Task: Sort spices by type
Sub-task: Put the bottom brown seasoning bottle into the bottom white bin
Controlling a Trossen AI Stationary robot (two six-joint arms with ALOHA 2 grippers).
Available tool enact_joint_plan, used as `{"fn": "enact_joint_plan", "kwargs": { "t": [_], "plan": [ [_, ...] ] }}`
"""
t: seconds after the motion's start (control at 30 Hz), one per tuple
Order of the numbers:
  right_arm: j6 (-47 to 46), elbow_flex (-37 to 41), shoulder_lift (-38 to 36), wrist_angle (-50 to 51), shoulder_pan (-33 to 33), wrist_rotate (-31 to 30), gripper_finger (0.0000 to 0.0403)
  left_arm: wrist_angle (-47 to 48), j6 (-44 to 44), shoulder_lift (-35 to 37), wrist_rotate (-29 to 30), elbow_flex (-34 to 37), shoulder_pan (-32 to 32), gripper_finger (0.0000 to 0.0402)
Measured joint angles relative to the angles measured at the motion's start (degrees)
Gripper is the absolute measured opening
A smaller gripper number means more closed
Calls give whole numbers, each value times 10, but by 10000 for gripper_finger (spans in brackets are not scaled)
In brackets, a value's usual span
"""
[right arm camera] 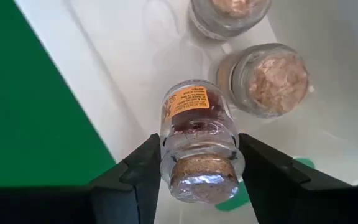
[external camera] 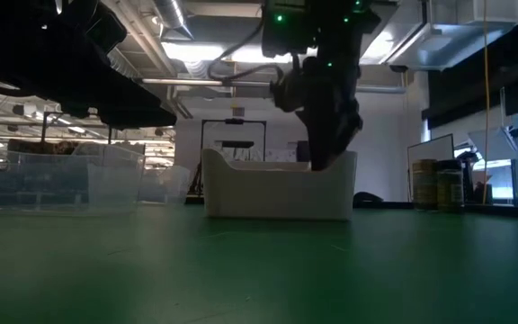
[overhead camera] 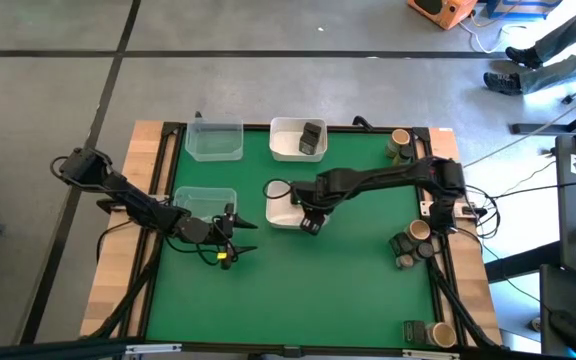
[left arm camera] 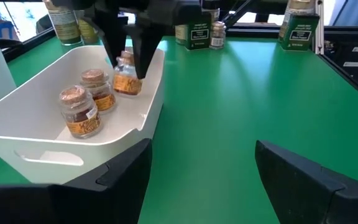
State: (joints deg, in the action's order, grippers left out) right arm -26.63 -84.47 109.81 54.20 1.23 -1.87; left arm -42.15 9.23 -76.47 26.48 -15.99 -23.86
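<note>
A small brownish cork-topped jar (right arm camera: 196,127) sits between the fingers of my right gripper (right arm camera: 197,163), which reaches down into the nearer white tray (overhead camera: 280,212). Two more brownish jars (left arm camera: 78,111) (left arm camera: 98,91) stand on their bases on that tray's floor. In the left wrist view the right gripper (left arm camera: 128,46) reaches down just inside the tray's wall (left arm camera: 148,106). My left gripper (left arm camera: 204,171) is open over the green mat left of the tray, touching nothing. A dark grey tin (overhead camera: 313,136) lies in the far white tray (overhead camera: 286,148). My right gripper pinches the small jar at its shoulder, just below the cork top (right arm camera: 199,175), one finger (right arm camera: 143,167) on each side. The fingers come from above, pointing down. The jar (left arm camera: 127,76) hangs about upright inside the tray beside its wall; whether its base touches the floor I cannot tell.
Two clear tubs (overhead camera: 215,140) (overhead camera: 204,200) stand left of the trays. More spice containers stand along the table's right edge (overhead camera: 400,145) (overhead camera: 413,242) (overhead camera: 430,332). Open green mat (overhead camera: 348,280) lies near and right of the tray.
</note>
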Motion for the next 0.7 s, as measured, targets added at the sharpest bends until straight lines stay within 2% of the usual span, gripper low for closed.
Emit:
{"fn": "enact_joint_plan", "kwargs": {
  "t": [0.5, 0.7],
  "plan": [
    [5, 4, 30, -32, -1, -4, 211, 2, 6, 0, 0, 0, 0, 269],
    [14, 5, 32, -46, -1, -2, 264, 3, 8, 0, 0, 0, 0, 269]
  ]
}}
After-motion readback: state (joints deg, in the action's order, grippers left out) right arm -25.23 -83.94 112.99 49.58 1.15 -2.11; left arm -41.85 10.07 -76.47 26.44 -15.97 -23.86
